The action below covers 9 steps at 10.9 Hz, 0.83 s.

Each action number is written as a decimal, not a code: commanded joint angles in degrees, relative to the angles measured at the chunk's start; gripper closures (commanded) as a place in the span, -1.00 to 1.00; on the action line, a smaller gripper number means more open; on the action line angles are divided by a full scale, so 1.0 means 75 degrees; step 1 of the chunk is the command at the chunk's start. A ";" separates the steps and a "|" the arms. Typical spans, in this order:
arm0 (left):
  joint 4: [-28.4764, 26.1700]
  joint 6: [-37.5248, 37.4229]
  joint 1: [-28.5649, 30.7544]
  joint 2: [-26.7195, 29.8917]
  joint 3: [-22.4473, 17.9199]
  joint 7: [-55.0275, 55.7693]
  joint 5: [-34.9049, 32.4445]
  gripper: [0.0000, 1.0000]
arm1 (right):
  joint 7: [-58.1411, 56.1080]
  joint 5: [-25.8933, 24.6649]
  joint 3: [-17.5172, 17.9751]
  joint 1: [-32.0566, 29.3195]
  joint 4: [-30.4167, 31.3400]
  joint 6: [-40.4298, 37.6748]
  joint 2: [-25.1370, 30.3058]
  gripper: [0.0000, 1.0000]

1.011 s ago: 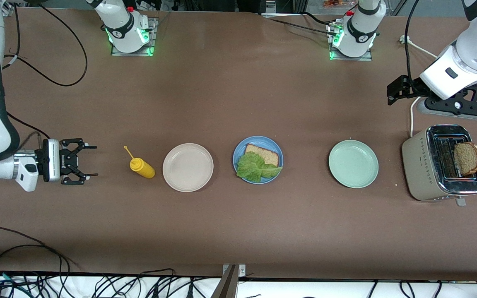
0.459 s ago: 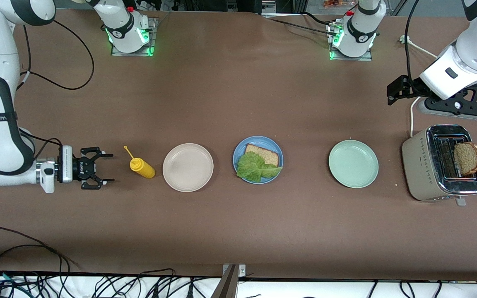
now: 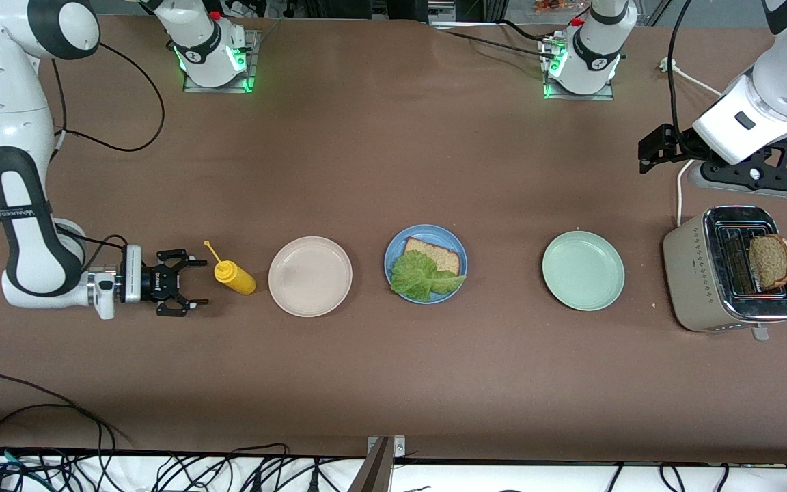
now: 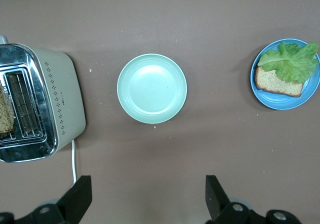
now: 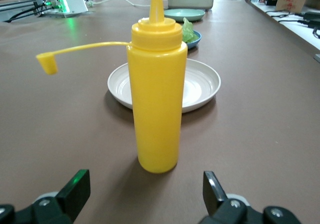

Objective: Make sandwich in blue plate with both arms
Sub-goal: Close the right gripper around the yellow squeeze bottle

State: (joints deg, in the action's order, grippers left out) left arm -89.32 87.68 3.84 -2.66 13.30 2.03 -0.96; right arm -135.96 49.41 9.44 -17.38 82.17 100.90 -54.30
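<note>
Tabletop: right gripper (image 3: 192,281) beside yellow bottle (image 3: 234,277)

3 plates (image 3: 310,276), 2 bread slices (image 3: 436,254), 1 btl (image 3: 233,277)

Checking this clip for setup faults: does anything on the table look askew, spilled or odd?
No spills or damage. Only oddities: the yellow squeeze bottle stands uncapped, its cap dangling on the tether, and the bread slice in the toaster leans over its edge.

Pale green plate (image 4: 152,88) lies between toaster (image 4: 37,103) and blue plate (image 4: 286,80)
</note>
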 commanded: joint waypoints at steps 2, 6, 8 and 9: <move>0.0097 -0.0124 -0.0008 0.0026 -0.0004 0.0058 0.0140 -1.00 | -0.0223 0.0525 0.0276 0.0113 -0.0023 0.0141 -0.0342 -1.00; 0.0108 -0.0124 -0.0008 0.0026 -0.0004 0.0058 0.0140 -1.00 | -0.0434 0.0688 0.0523 0.0230 0.0012 0.0585 -0.0541 -1.00; 0.0108 -0.0124 -0.0008 0.0026 -0.0004 0.0058 0.0140 -1.00 | -0.0446 0.0806 0.0523 0.0324 0.0012 0.0633 -0.0554 -1.00; 0.0109 -0.0124 -0.0008 0.0015 -0.0004 0.0058 0.0151 -1.00 | -0.0446 0.0853 0.0523 0.0348 0.0024 0.0691 -0.0577 -1.00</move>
State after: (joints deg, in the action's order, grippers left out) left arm -89.32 87.68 3.84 -2.66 13.35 2.03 -0.96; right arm -138.08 53.88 12.86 -15.00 82.18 104.94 -58.20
